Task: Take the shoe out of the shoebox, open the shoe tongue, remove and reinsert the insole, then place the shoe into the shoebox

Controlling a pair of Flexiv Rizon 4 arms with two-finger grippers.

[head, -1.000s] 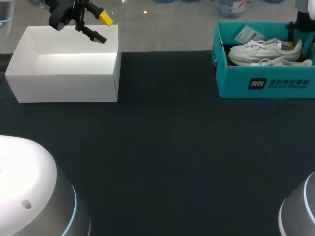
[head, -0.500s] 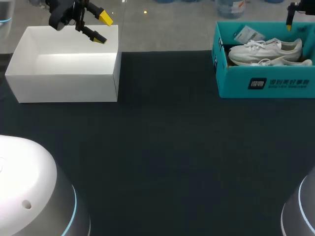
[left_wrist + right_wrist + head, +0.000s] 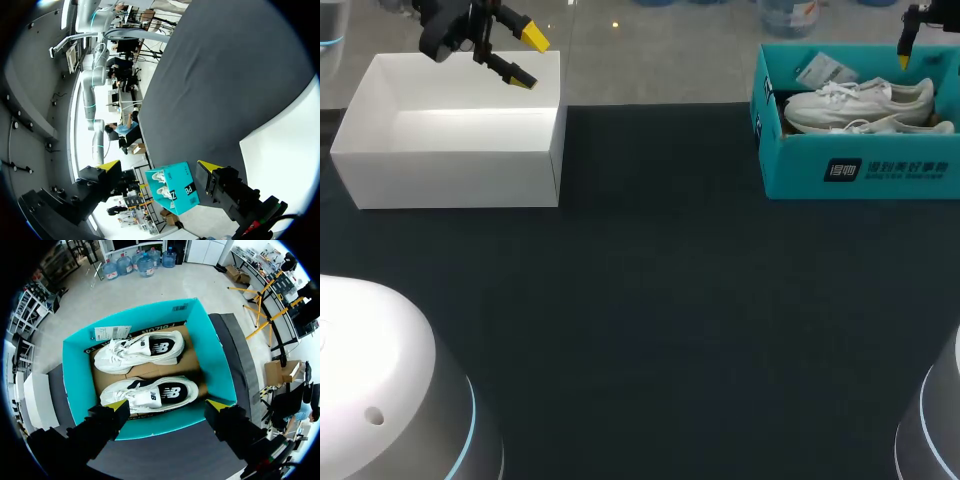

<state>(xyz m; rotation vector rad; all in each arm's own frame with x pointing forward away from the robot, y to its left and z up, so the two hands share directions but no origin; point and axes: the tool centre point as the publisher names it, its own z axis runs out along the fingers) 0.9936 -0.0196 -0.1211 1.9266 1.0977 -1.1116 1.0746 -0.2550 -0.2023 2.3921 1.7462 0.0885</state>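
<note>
Head view: white box (image 3: 450, 172) under wide left gripper (image 3: 528, 60); right gripper (image 3: 167, 405) wide above shoebox (image 3: 800, 165).

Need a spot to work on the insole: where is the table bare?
Bare: the dark table between the white box and the teal shoebox, and the stretch in front of both. Crowded: the shoebox, full with two shoes, right gripper above it; left gripper over the white box's rim.

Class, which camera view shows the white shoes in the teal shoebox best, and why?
The right wrist view: it looks down into the teal shoebox, showing both white shoes from above. The head view shows them partly behind the box wall; the left wrist view shows them tiny.
</note>
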